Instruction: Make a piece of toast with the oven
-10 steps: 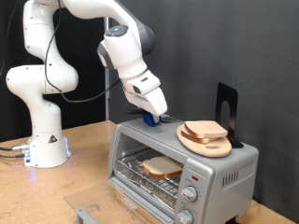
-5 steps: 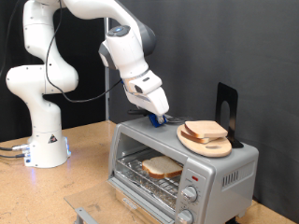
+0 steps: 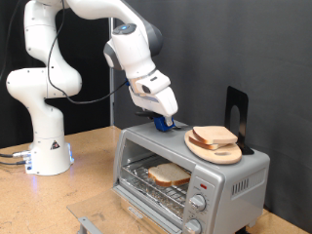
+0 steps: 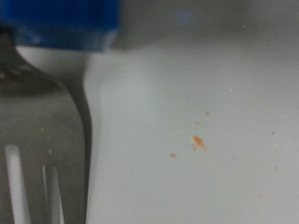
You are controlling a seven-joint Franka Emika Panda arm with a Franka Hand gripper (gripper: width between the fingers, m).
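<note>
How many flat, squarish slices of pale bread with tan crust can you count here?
3. One slice lies on the wire rack inside the silver toaster oven; two stacked slices sit on the round wooden plate atop it. More may be hidden.

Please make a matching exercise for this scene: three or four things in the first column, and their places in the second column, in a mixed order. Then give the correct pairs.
Things:
1. gripper
2. piece of toast
3. wooden plate
4. black stand

Places:
A. inside the oven, on the wire rack
B. on the oven top, carrying more bread slices
C. low over the oven top, at the exterior view's left of the plate
D. upright behind the plate

Pairs: 1-C, 2-A, 3-B, 4-D
</note>
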